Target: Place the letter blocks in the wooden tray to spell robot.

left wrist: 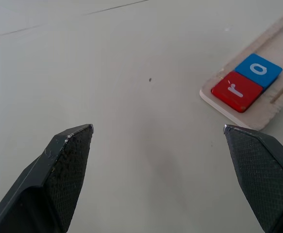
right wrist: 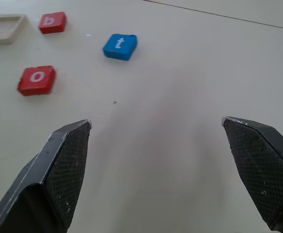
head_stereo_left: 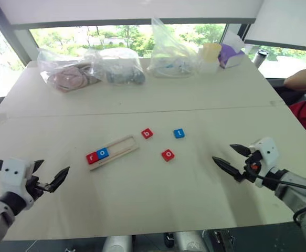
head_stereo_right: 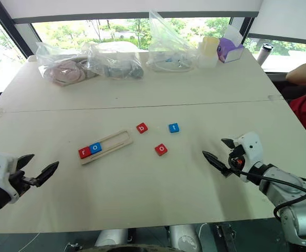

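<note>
We find the long pale wooden tray [head_stereo_left: 114, 151] lying at a slant on the white table [head_stereo_left: 142, 199], left of centre. Its shallow groove holds two tiles at the end nearer the robot's left: the red square tile marked r [head_stereo_left: 92, 157] in the end slot, and the blue square tile marked o [head_stereo_left: 103, 153] touching it on the inner side. We judge this end was filled first so that the word reads in order along the groove; the remaining length of the groove is bare wood.

Three tiles lie loose on the table, to the right of the tray. The red tile marked b [head_stereo_left: 147, 133] sits just beyond the tray's empty end. The blue tile marked t [head_stereo_left: 179, 133] lies further right, and the red tile marked o [head_stereo_left: 168, 155] rests nearer the robot, between the two and apart from both.

The left gripper [head_stereo_left: 49, 177] hovers over bare table near the tray's filled end, its two black fingers spread wide with nothing between them. The right gripper [head_stereo_left: 231, 158] is likewise spread and empty, pointing toward the loose tiles yet well apart from them.

In our judgement two of five letters are placed, and b is due next.

At the far edge stand clear plastic bags [head_stereo_left: 118, 67] whose contents we cannot identify.
</note>
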### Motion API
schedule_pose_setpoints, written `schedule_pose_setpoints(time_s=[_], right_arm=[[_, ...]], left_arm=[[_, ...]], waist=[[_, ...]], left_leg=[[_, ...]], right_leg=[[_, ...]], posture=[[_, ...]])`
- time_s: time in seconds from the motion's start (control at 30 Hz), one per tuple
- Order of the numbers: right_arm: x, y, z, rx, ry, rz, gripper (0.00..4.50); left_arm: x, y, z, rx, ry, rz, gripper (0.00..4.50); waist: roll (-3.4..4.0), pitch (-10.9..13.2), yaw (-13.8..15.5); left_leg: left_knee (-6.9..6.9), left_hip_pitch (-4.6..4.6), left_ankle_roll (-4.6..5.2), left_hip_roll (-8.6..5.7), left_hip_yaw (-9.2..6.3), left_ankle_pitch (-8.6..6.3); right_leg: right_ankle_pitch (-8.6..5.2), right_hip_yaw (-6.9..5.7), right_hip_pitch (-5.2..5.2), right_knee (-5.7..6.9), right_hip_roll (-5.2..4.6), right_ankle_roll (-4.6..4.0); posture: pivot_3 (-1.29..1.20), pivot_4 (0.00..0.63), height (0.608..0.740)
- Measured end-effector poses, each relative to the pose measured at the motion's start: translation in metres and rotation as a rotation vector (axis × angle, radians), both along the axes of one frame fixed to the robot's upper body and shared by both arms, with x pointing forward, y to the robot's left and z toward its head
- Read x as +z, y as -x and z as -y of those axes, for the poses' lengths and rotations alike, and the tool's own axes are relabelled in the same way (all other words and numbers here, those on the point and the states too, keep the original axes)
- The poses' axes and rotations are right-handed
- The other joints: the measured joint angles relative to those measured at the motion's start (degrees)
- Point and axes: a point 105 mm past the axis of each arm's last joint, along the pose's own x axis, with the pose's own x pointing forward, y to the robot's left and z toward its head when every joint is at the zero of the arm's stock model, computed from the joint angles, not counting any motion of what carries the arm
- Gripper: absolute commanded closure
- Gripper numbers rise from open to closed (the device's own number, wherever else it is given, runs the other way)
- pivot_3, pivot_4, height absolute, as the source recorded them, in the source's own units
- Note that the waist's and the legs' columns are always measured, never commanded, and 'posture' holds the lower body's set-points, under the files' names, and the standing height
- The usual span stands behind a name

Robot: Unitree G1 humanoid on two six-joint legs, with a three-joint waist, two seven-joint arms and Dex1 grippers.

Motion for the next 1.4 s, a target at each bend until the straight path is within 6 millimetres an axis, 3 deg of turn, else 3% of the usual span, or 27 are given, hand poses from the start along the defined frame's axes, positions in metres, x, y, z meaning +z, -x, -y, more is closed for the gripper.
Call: schedule_pose_setpoints(time_s=[0.27, 0.37, 0.43, 0.53, 0.63, 0.7, 0.77, 0.97, 1.4], right_arm=[[0.004, -0.002, -0.002, 0.056, 0.052, -0.016, 0.05], [-0.007, -0.003, 0.003, 0.069, 0.137, -0.077, 0.05], [-0.011, -0.003, 0.002, 0.072, 0.109, -0.111, 0.05], [0.000, -0.009, -0.003, 0.097, 0.026, -0.117, 0.05], [0.027, -0.014, -0.020, 0.204, -0.023, -0.108, 0.05], [0.035, -0.013, -0.031, 0.268, -0.037, -0.121, 0.05], [0.046, -0.007, -0.058, 0.403, -0.036, -0.119, 0.05], [0.043, 0.001, -0.092, 0.516, -0.051, -0.124, 0.05], [0.020, 0.004, -0.100, 0.467, -0.017, -0.125, 0.05]], left_arm=[[-0.004, -0.002, -0.009, -0.016, -0.016, -0.037, 0.00], [-0.002, -0.002, -0.016, -0.020, -0.078, -0.060, 0.00], [-0.003, -0.002, -0.020, -0.033, -0.098, -0.085, 0.00], [0.006, -0.006, -0.022, -0.122, -0.141, -0.129, 0.00], [0.036, -0.025, -0.014, -0.268, -0.224, -0.103, 0.00], [0.044, -0.037, -0.005, -0.347, -0.220, -0.083, 0.00], [0.050, -0.055, 0.011, -0.471, -0.238, -0.070, 0.00], [0.024, -0.084, 0.042, -0.675, -0.187, -0.147, 0.00], [-0.012, -0.084, 0.068, -0.796, -0.158, -0.219, 0.00]], waist=[[0.03, 0.03, 0.40], [-0.03, 0.04, 0.39], [-0.01, 0.05, 0.38], [-0.04, 0.11, 0.39], [0.12, 0.21, 0.51], [0.27, 0.24, 0.59], [0.30, 0.27, 0.54], [0.18, 0.25, 0.40], [0.17, 0.25, 0.42]], left_leg=[[0.29, -0.10, -0.01, 0.06, 0.03, 0.00], [0.32, -0.13, -0.01, 0.05, 0.08, 0.00], [0.30, -0.14, -0.01, 0.05, 0.09, 0.00], [0.29, -0.16, 0.00, 0.06, 0.07, 0.00], [0.30, -0.14, 0.00, 0.08, 0.04, 0.00], [0.31, -0.12, 0.00, 0.05, 0.07, 0.00], [0.30, -0.18, 0.00, 0.06, 0.06, 0.01], [-0.03, -0.25, 0.11, 0.01, 0.16, -0.05], [0.14, -0.15, 0.26, 0.05, 0.14, -0.12]], right_leg=[[-0.01, -0.01, -0.02, 0.00, -0.03, -0.02], [-0.01, -0.01, -0.02, -0.02, -0.09, -0.02], [-0.01, 0.00, -0.04, 0.00, -0.09, -0.02], [-0.01, -0.01, -0.12, 0.07, -0.01, -0.02], [0.00, -0.04, -0.11, 0.06, -0.01, -0.04], [0.00, -0.04, -0.08, 0.09, -0.03, -0.03], [0.00, -0.06, -0.12, 0.11, 0.00, -0.04], [0.26, -0.01, -0.26, 0.12, -0.04, 0.09], [0.08, -0.01, -0.15, 0.19, -0.01, 0.01]], posture=[[0.00, 0.150, 0.740], [0.00, 0.150, 0.740], [0.00, 0.150, 0.740], [0.00, 0.150, 0.740], [0.00, 0.150, 0.740], [0.00, 0.150, 0.740], [0.00, 0.150, 0.740], [0.00, 0.150, 0.740], [0.00, 0.150, 0.740]])
